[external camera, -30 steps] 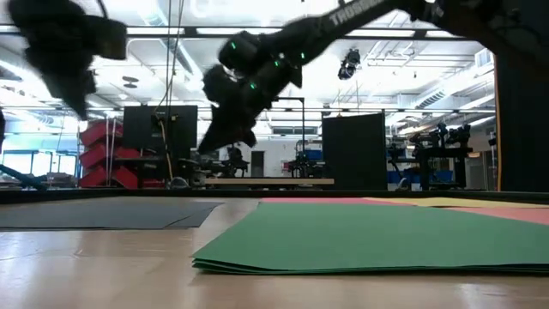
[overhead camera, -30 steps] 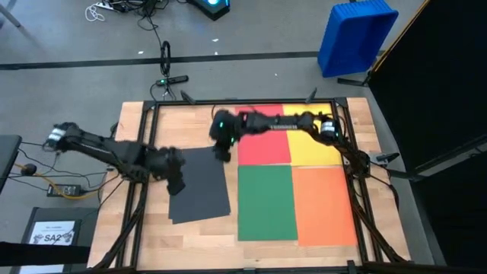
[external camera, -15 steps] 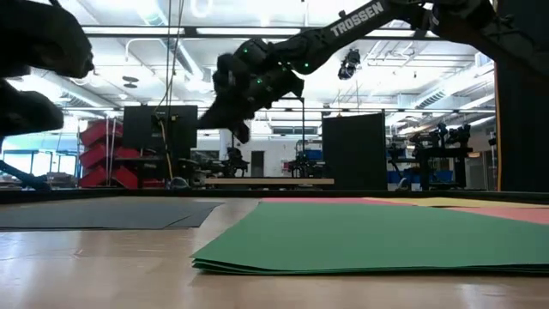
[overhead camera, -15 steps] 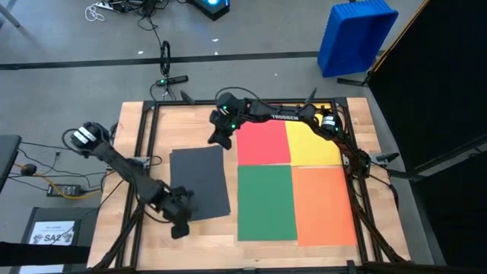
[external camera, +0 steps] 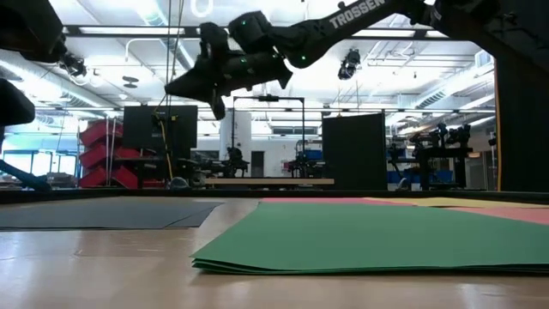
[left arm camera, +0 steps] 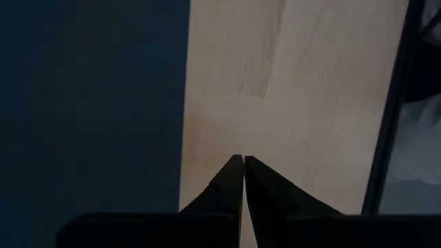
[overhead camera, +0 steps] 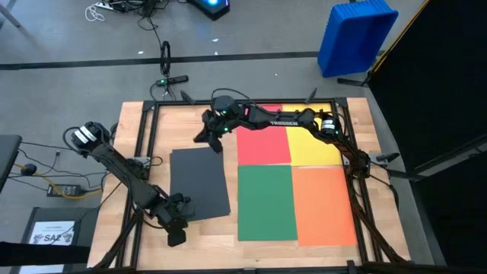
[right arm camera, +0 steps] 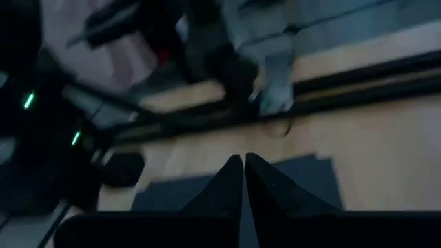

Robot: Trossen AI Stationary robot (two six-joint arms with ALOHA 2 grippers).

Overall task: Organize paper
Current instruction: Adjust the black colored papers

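So the red (overhead camera: 264,144), yellow (overhead camera: 312,144), green (overhead camera: 266,202) and orange (overhead camera: 325,204) paper is gridded right of centre, both pincers (overhead camera: 176,232) (overhead camera: 205,135) pinched shut and empty, so nudging the dark sheet (overhead camera: 199,183) flush looks next.

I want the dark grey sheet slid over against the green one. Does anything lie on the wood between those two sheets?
Nothing visible does. In the high view only a bare strip of wooden table separates the dark grey sheet from the green sheet. The left gripper sits off the grey sheet's near corner, the right gripper beyond its far edge.
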